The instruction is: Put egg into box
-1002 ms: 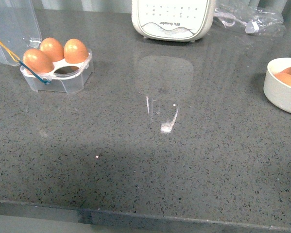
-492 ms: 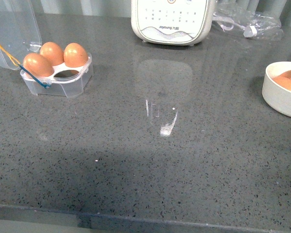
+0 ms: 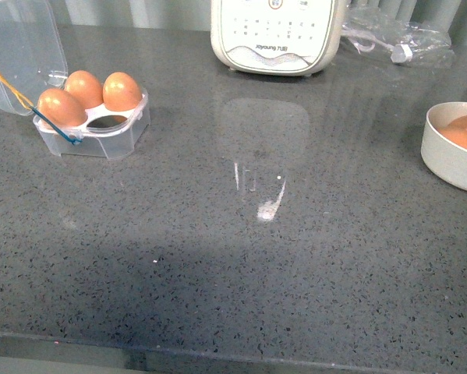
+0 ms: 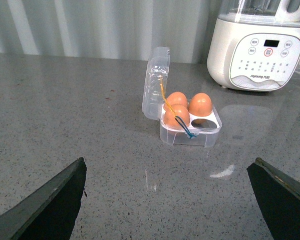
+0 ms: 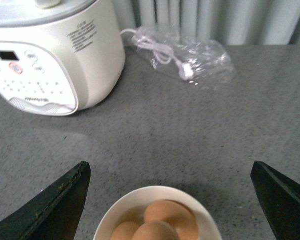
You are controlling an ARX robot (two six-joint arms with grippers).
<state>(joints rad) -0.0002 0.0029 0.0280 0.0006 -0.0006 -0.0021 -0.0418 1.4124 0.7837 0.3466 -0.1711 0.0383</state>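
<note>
A grey speckled counter fills the front view, with a white kitchen machine at the upper middle. The box stands at the upper left of the frame. Its clear lid is open and upright behind it, three eggs sit inside, and one cell is free. The egg we must take lies among its neighbours in the white bowl at the right edge, well apart from the box.

Both grippers are empty. The left gripper faces the box with its fingers wide apart, and the right gripper is spread toward the bowl.

We see some risks. The eggs are crowded, so a finger may push a neighbour or close off-centre. The shell is smooth and may slip on the long way across, or crack if pressed too hard. At the box, the elastic bands and the standing lid may catch the fingers.
</note>
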